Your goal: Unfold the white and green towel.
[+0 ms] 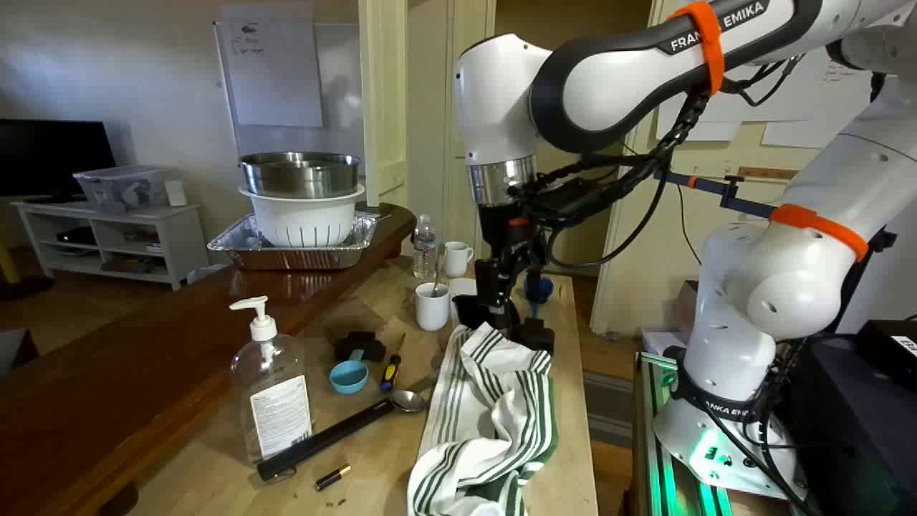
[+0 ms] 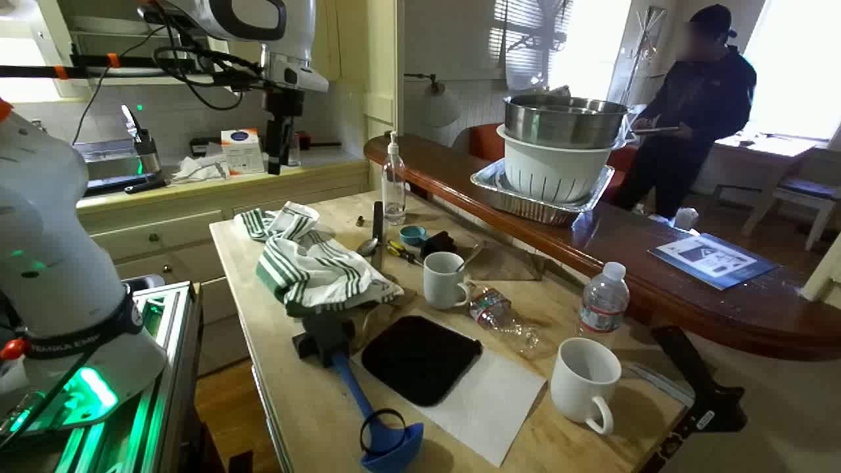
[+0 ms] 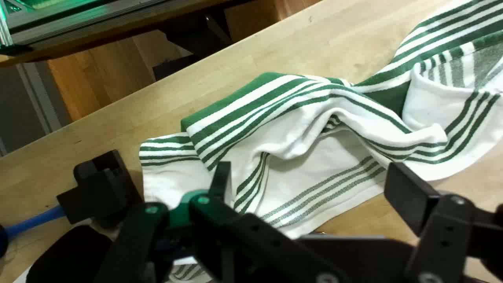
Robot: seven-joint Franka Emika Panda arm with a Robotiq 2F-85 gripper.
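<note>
The white and green towel (image 1: 487, 423) lies crumpled and partly folded along the wooden table, in both exterior views (image 2: 322, 269). In the wrist view the towel (image 3: 283, 122) shows a raised ridge in its middle and a flatter striped edge toward the gripper. My gripper (image 3: 310, 181) is open with nothing between its fingers. In an exterior view the gripper (image 2: 279, 161) hangs above the table, apart from the towel. In an exterior view its fingers (image 1: 512, 297) appear near the towel's far end. The towel's underside and inner folds are hidden.
A black-headed tool with a blue handle (image 2: 355, 381) lies close to the towel's end. A black mat (image 2: 420, 358), mugs (image 2: 443, 279), bottles (image 2: 512, 322), a spoon (image 1: 408, 400) and a soap bottle (image 1: 269, 394) share the table. A raised wooden counter (image 2: 460, 190) borders it.
</note>
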